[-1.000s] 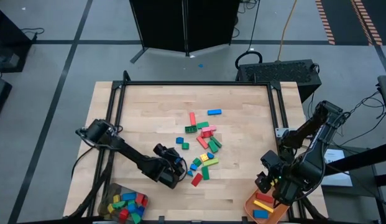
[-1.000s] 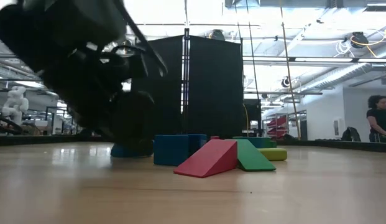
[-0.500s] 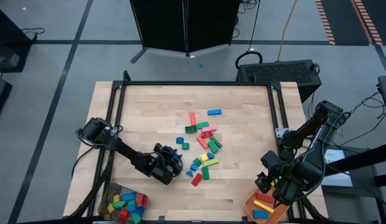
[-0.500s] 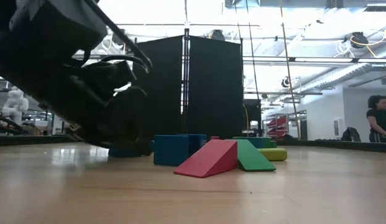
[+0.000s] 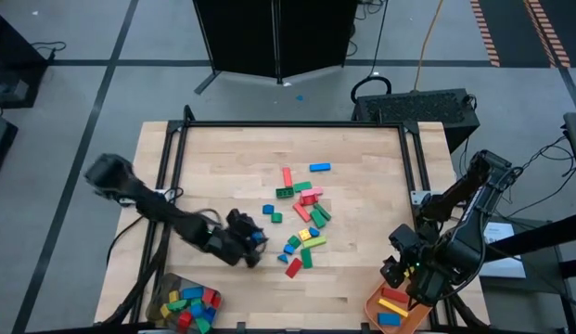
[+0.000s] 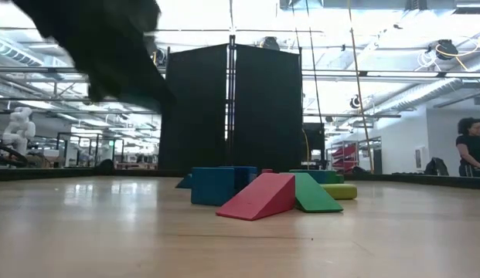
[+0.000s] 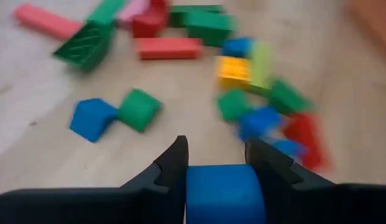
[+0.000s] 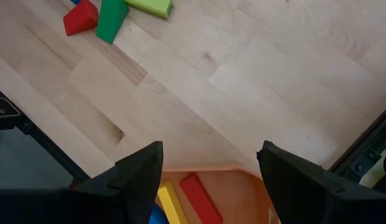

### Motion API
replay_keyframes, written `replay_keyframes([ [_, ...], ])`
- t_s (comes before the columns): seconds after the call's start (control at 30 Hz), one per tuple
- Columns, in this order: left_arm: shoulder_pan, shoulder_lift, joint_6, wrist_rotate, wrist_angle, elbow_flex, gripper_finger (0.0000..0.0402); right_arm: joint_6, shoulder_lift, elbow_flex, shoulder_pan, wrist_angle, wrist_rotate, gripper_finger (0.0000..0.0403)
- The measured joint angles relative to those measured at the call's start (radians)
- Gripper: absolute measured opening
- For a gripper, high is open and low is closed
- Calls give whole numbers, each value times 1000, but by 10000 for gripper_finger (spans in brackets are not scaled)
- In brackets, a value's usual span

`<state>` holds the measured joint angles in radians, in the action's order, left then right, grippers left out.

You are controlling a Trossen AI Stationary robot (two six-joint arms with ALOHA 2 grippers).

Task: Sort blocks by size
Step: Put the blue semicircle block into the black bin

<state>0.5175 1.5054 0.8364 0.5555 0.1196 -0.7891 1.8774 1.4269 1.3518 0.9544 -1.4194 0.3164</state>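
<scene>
Left end effector [image 7: 216,163] has lifted, clamping a blue block [image 7: 224,193].

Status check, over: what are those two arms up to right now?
Left tool shut on blue block, lifted off table. Right tool open, waiting above orange tray. Path clear.

My two arms are dark, near black, built of jointed segments with bulky rounded housings. The left gripper [image 7: 214,165] has smooth matte wedge-shaped jaws; the right gripper [image 8: 208,177] has matching broad dark ones.
</scene>
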Motion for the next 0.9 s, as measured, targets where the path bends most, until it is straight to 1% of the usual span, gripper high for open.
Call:
replay_keyframes([
  [0.1,38,-163,-30,-157,100,-3,122,3,0,0,0,0,0,256],
  [0.2,124,-283,-30,-310,206,-3,122,3,0,0,0,0,0,256],
  [0.27,205,-339,-2,-373,265,-2,122,2,0,0,0,-1,0,256],
  [0.33,289,-368,68,-397,318,-4,122,2,0,0,0,-1,0,256],
  [0.4,366,-371,142,-412,352,-3,122,3,0,0,0,-3,0,256],
  [0.5,468,-350,224,-417,352,-3,122,3,0,0,0,-4,1,256],
  [0.6,525,-304,261,-410,364,-3,122,3,0,0,-1,-8,2,256],
  [0.7,555,-257,264,-425,358,-3,123,3,0,0,-7,-12,4,256],
  [0.77,567,-230,258,-444,348,-3,138,2,0,0,-13,-12,4,256],
  [0.9,577,-197,258,-496,282,-3,198,-8,0,0,-26,-14,1,256],
])
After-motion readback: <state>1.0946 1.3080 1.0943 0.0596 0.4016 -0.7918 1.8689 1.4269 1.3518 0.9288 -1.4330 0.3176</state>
